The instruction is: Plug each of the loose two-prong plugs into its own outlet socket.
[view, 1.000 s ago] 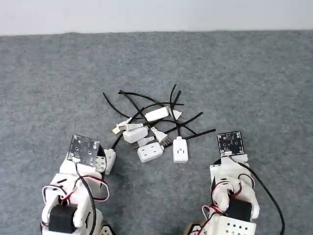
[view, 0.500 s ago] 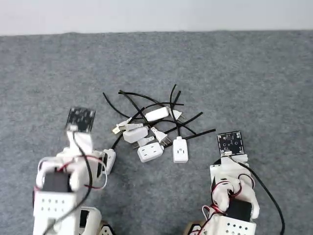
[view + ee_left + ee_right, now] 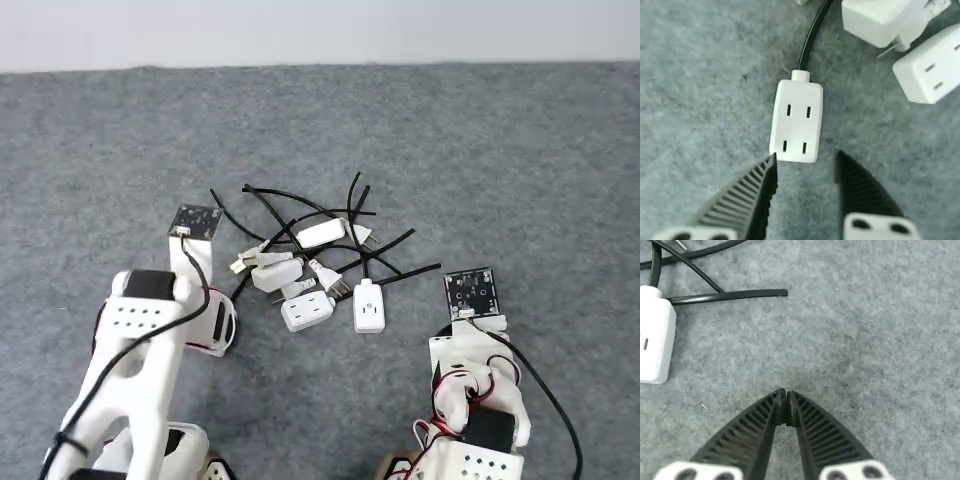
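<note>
A white two-outlet socket (image 3: 796, 122) on a black cord lies flat on the grey carpet, slots up. My left gripper (image 3: 805, 167) is open just short of its free end, one fingertip (image 3: 767, 175) close to a corner of it. From above, that socket (image 3: 226, 322) is hidden under the left gripper. A tangle of white plugs and sockets on black cords lies mid-table: a socket (image 3: 307, 311), another socket (image 3: 369, 306), a plug (image 3: 330, 278) with bare prongs. My right gripper (image 3: 786, 407) is shut over bare carpet with nothing in it.
More white blocks (image 3: 932, 70) lie close beyond the left gripper. A socket (image 3: 655, 347) and a loose cord end (image 3: 730, 296) lie ahead of the right gripper. Grey carpet (image 3: 520, 160) stretches on all sides of the pile.
The left arm has lowered and swung forward, its wrist now nearer the pile. The right arm and the plugs have not moved.
</note>
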Robot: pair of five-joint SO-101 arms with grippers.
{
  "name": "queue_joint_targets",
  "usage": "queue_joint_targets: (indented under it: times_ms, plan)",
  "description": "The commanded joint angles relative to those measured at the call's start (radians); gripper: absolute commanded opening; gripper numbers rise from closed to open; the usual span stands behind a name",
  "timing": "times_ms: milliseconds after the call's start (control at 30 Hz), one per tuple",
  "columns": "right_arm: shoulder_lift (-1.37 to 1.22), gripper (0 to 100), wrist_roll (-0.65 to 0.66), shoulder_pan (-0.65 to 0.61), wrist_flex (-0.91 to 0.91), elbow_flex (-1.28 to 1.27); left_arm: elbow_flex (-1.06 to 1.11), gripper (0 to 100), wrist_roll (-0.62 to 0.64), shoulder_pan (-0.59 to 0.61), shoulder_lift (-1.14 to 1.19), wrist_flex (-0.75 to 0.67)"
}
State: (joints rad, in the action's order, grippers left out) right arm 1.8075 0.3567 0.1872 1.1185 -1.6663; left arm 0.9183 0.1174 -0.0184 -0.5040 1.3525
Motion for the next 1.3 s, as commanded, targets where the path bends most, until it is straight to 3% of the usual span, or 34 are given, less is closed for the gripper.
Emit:
queue_joint_targets:
  times_ms: [0, 433, 767, 1267]
  plan:
    - [0.005, 1.3, 0.034, 0.021, 0.001, -0.017, -0.047, 27, 0.014, -0.008, 0.028, -0.025]
    - [0.005, 1.1, 0.054, 0.021, 0.001, -0.017, -0.054, 27, 0.009, -0.006, 0.176, -0.149]
    - [0.005, 1.1, 0.054, 0.021, 0.001, -0.017, -0.101, 27, 0.005, 0.003, 0.184, -0.138]
    - [0.005, 1.1, 0.054, 0.021, 0.001, -0.017, -0.093, 27, -0.127, 0.006, 0.184, -0.132]
